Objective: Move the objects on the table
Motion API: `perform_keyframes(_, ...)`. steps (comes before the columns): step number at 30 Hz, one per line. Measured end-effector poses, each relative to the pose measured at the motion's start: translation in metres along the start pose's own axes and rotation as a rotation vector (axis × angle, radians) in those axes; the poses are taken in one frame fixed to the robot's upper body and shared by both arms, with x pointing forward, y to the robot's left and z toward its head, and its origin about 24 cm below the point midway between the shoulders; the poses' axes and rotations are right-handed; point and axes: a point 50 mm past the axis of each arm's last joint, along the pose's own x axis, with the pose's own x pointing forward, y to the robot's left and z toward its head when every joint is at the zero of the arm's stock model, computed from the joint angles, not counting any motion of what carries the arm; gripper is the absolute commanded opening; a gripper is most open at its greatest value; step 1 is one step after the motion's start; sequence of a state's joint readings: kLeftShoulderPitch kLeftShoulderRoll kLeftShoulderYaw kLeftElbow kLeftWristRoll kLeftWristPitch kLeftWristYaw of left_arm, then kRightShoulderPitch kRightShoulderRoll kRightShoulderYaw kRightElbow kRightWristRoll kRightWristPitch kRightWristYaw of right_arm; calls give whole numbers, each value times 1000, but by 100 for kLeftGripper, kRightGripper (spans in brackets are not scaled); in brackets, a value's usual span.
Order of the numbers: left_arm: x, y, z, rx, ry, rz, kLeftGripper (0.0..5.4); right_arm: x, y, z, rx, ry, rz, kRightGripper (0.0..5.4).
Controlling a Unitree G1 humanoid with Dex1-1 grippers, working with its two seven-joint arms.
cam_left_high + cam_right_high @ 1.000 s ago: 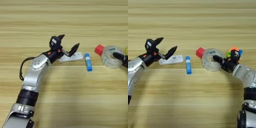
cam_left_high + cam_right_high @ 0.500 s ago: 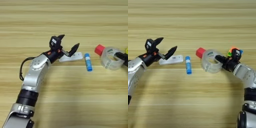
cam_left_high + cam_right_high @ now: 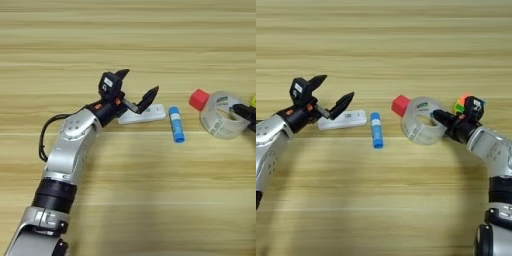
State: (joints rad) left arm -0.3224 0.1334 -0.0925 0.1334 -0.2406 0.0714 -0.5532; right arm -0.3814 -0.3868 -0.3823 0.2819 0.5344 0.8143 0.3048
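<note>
Fingers of the left gripper (image 3: 335, 96) stand spread above the flat white device (image 3: 342, 120); the right gripper (image 3: 440, 118) reaches into the clear tape roll (image 3: 420, 120), grip unreadable. On the grained wooden table (image 3: 125, 45), all items look unsorted: glossy roll, smooth device, multicoloured puzzle cube (image 3: 462, 104), blue glue stick (image 3: 376, 130), small red cube (image 3: 400, 105) touching the roll.

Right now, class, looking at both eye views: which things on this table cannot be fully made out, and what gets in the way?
- Multicoloured puzzle cube: mostly hidden behind the right gripper in the right eye view; cut off by the edge in the left eye view.
- Right gripper's finger spread: one finger reaches into the clear tape roll; the other is not visible.
- Flat white device: its left end is covered by the open left gripper.
</note>
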Motion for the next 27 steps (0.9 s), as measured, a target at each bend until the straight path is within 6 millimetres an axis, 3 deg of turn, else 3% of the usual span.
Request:
perform_keyframes(10, 0, 0, 0, 0, 0, 1, 540, -4, 13, -5, -41, -23, 28, 157)
perform_keyframes(18, 0, 0, 0, -1, 1, 2, 540, -9, 22, 2, -86, -89, 51, 156)
perform_keyframes(27, 0, 1, -1, -2, 3, 3, 540, -11, 22, 3, -96, -110, 51, 156)
